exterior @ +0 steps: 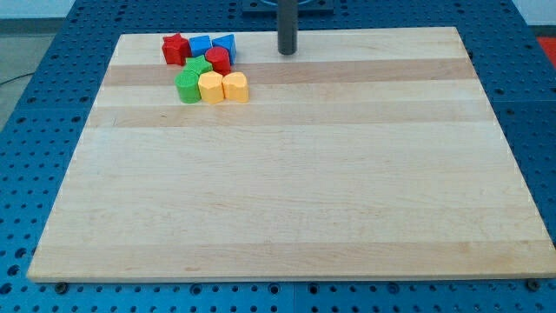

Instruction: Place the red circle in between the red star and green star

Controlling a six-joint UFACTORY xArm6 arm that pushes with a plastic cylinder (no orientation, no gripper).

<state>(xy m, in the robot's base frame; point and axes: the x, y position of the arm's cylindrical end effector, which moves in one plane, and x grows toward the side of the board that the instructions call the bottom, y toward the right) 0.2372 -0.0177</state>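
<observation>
The red circle [217, 60] stands in a tight cluster at the view's top left. The green star [198, 66] touches its left side. The red star [175, 49] is at the cluster's top left corner. A blue block [200, 45] sits between the red star and a blue triangle-like block [225, 43]. A green round block [188, 86], a yellow block [211, 87] and a second yellow block [234, 86] form the cluster's lower row. My tip [287, 51] rests on the board to the right of the cluster, apart from all blocks.
The wooden board [287, 191] lies on a blue perforated table [35, 130]. The board's top edge runs just behind the cluster and my tip.
</observation>
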